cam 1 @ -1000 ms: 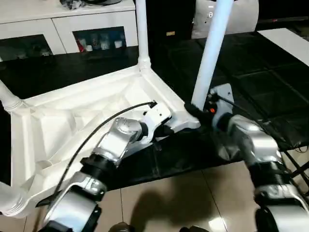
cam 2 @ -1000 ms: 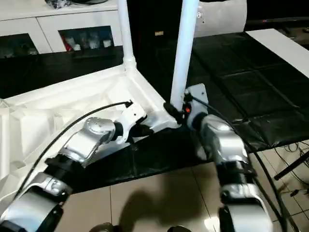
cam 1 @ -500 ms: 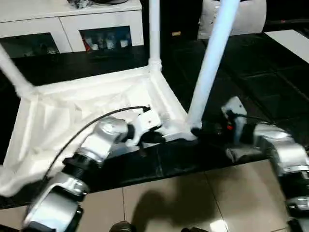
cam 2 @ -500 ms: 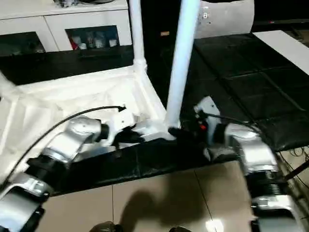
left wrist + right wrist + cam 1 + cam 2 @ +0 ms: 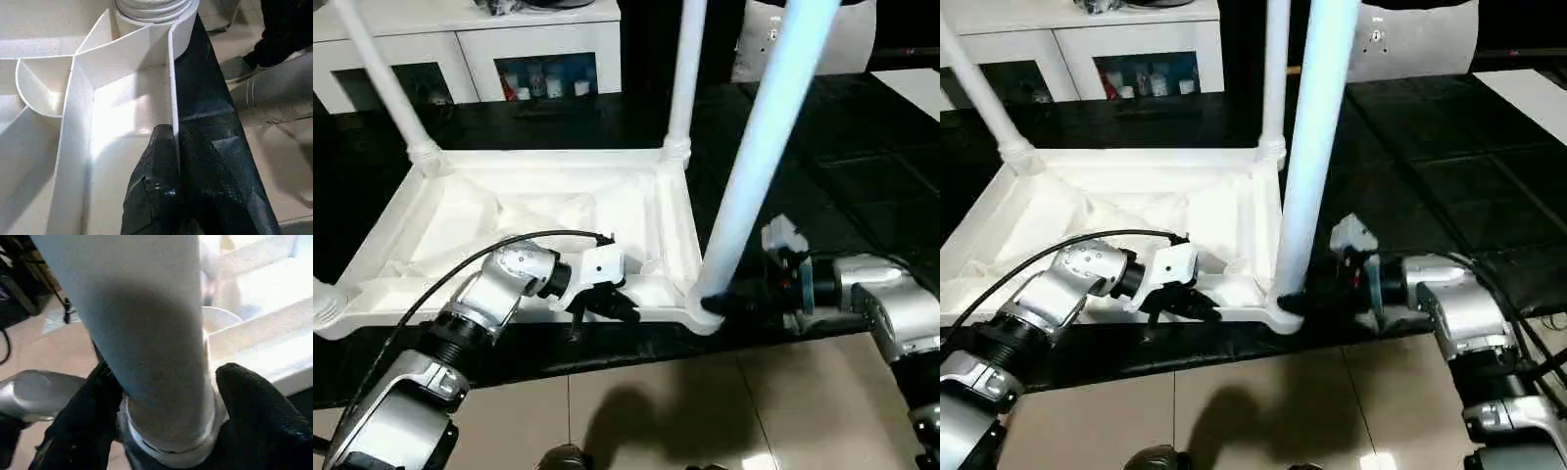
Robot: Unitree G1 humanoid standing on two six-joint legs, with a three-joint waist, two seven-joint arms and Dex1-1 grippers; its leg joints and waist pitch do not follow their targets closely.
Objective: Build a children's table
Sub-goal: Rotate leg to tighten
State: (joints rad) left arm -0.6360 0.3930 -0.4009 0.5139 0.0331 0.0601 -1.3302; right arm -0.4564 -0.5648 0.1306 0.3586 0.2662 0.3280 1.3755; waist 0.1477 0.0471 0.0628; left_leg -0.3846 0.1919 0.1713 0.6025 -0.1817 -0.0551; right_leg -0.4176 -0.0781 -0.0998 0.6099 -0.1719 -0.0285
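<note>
The children's table (image 5: 509, 211) lies upside down on the black work table, ribbed underside up. Three white legs stand in its corner sockets: far left (image 5: 382, 78), far right (image 5: 683, 78) and near right (image 5: 764, 147). A fourth socket (image 5: 323, 305) shows at the near left edge. My left gripper (image 5: 610, 305) is shut on the thin near rim (image 5: 171, 98) of the top, close to the near-right socket. My right gripper (image 5: 713, 304) reaches in from the right and grips the flared foot of the near-right leg (image 5: 161, 333), one black finger (image 5: 254, 401) on each side.
The near rim runs along the front edge of the black work table (image 5: 862, 147), with tiled floor (image 5: 656, 411) below. A white cabinet (image 5: 509, 39) with glass doors stands behind. A white object (image 5: 852, 39) sits at the back right. My silver right forearm (image 5: 279, 98) lies beside the corner.
The view has shifted. The upturned table has swung round, so its near rim now lies along the work table's edge. My right gripper is still at the near-right leg's foot. The left grip is unchanged.
</note>
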